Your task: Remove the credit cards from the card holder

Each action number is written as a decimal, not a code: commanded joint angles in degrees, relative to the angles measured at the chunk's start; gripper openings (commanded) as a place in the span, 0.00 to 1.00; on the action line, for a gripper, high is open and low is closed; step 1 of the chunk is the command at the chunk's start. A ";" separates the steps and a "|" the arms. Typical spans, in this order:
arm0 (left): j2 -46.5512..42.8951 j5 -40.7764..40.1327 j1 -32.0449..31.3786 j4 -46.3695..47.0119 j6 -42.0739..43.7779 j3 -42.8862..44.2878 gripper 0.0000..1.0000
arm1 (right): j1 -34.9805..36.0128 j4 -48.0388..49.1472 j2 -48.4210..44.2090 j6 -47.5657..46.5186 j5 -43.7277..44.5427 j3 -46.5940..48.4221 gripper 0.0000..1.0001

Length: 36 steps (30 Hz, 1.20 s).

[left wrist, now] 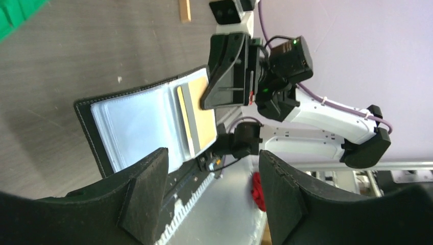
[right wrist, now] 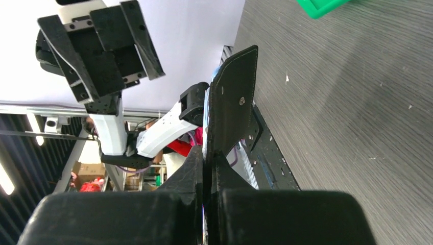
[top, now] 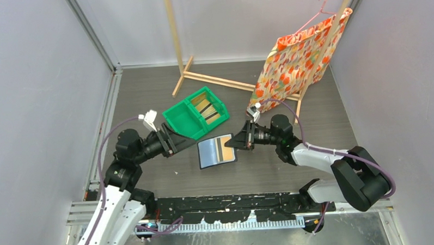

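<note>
The card holder (top: 213, 152) is open and lifted off the table, grey-blue pockets facing up. My right gripper (top: 233, 143) is shut on its right edge; in the right wrist view the dark cover (right wrist: 232, 109) stands upright between the closed fingers. A golden-tan credit card (left wrist: 207, 120) with a grey stripe lies in the holder's right half. More credit cards (top: 210, 113) lie in the green bin. My left gripper (left wrist: 212, 196) is open and empty, just left of the holder and a little higher than it (top: 184, 141).
The green two-compartment bin (top: 183, 119) sits behind the left gripper. A wooden rack (top: 213, 79) with an orange flowered cloth (top: 297, 57) on a hanger stands at the back right. Grey walls close in both sides.
</note>
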 commanded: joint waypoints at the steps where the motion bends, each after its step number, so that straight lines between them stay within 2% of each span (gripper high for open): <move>1: 0.21 0.94 -3.34 13.03 -9.29 -4.44 0.66 | -0.13 -0.93 -0.93 -1.75 0.42 1.72 0.01; 6: 4.95 -3.66 -12.42 17.98 -9.85 -5.71 0.65 | -0.17 3.48 0.93 0.69 -0.03 1.62 0.01; 11: 11.73 -7.09 -20.17 27.60 -11.00 -8.73 0.62 | -0.16 5.52 1.71 2.31 0.50 0.70 0.01; 17: 14.94 -7.72 -20.59 30.98 -11.46 -9.89 0.60 | -0.11 6.49 1.41 2.53 -0.10 0.48 0.01; 25: 16.86 -9.62 -20.56 35.35 -11.99 -12.23 0.56 | -0.07 13.53 2.54 5.64 -0.68 -1.20 0.01; 36: 19.29 -10.80 -20.54 44.32 -15.86 -16.14 0.35 | 0.19 29.80 10.21 14.92 -2.25 -1.93 0.01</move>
